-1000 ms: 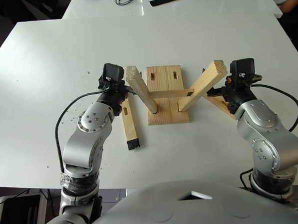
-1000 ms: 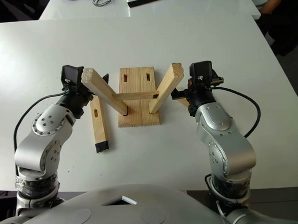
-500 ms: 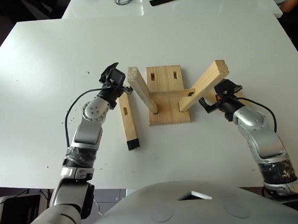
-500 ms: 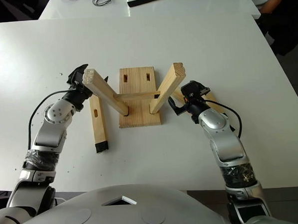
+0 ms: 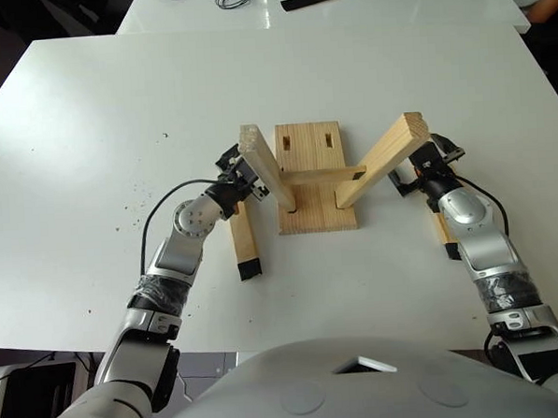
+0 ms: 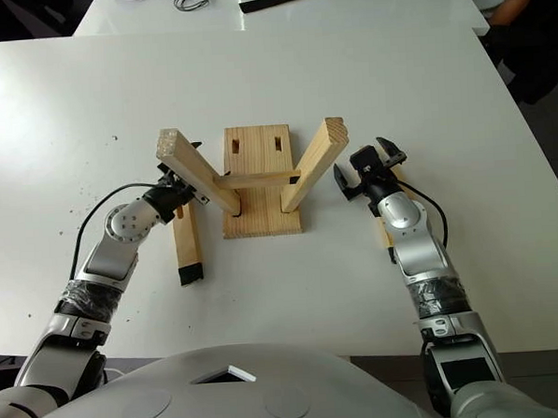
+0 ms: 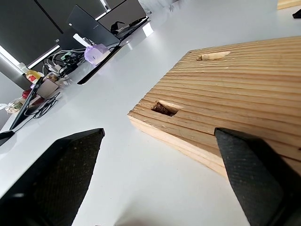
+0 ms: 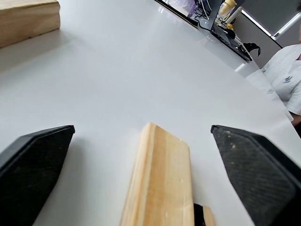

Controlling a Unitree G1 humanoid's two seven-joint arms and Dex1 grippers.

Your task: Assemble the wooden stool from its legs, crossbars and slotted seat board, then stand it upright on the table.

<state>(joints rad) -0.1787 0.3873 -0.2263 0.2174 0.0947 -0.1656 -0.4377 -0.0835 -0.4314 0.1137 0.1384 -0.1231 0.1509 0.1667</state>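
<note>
Left gripper [image 5: 240,176] is open. In the left wrist view its two black, grainy-textured fingers [image 7: 56,179] are spread wide, with a flat pale wood piece between them that has a small rectangular slot cut in its face. From the head camera it sits left of centre, just beside the outer face of the left leg [image 5: 254,147]; I cannot tell if it touches. Under it a loose leg [image 5: 244,237] lies flat on the table [image 5: 114,105], a square-section bar with a slot and a black tip [image 5: 249,267] at its lower end.

Right gripper [image 5: 428,166] is also released, with its black fingers [image 8: 33,169] apart on either side of the end of a loose wood bar [image 8: 160,179] that lies flat on the table. It sits right of centre, near the right leg [image 5: 393,151] but apart from it.

The seat board [image 5: 311,146] lies flat at frame centre, a rectangle of light grained planks with two open slots along its upper edge. Both legs stand in its lower slots and lean outward in a V shape. A thin crossbar [image 5: 317,175] joins them horizontally. The table is white and glossy.
</note>
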